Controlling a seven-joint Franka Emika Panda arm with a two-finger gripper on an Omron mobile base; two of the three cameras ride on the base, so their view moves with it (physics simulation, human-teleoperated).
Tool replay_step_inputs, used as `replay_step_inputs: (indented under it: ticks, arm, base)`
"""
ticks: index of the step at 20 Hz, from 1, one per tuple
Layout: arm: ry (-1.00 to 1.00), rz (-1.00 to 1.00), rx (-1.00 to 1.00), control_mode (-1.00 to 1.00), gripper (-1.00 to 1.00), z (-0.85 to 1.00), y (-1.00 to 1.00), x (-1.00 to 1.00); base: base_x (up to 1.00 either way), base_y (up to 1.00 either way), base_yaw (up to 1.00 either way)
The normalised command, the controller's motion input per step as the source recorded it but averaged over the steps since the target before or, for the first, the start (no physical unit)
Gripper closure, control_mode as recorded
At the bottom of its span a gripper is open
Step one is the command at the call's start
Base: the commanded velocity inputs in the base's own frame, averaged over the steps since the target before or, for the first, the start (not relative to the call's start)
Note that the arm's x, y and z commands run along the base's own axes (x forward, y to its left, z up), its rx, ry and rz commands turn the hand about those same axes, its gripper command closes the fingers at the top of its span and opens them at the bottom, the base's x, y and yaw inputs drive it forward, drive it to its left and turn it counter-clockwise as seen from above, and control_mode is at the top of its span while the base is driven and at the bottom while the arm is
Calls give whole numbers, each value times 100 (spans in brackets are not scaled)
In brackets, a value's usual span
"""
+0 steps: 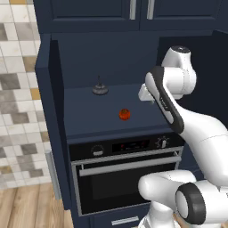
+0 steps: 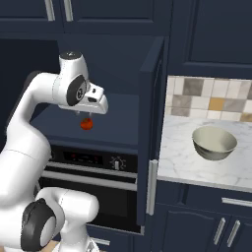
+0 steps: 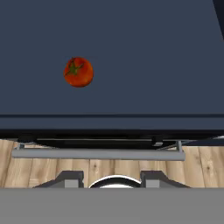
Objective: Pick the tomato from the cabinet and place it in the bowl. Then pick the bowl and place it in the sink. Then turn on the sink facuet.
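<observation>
Tomato (image 3: 78, 72), small, glossy and red-orange, lay on the navy cabinet's flat shelf (image 1: 111, 120); the two-finger gripper (image 3: 111, 178) hovered above it, jaws apart and empty.

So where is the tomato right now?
The tomato sits on the cabinet shelf above the oven, toward its front, with the grey knobbed object behind it to the left.
</observation>
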Motion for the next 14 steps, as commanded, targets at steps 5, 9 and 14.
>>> replay_step_inputs:
  ticks: [5,9,14]
  arm:
    - [-5,0,0,-100,-100,-8,0,0]
    - [-19,0,0,-100,-100,-49,0,0]
    - [-19,0,0,-100,-100,-79,26,0]
  base:
    - [0,0,0]
    - [0,0,0]
    - [0,0,0]
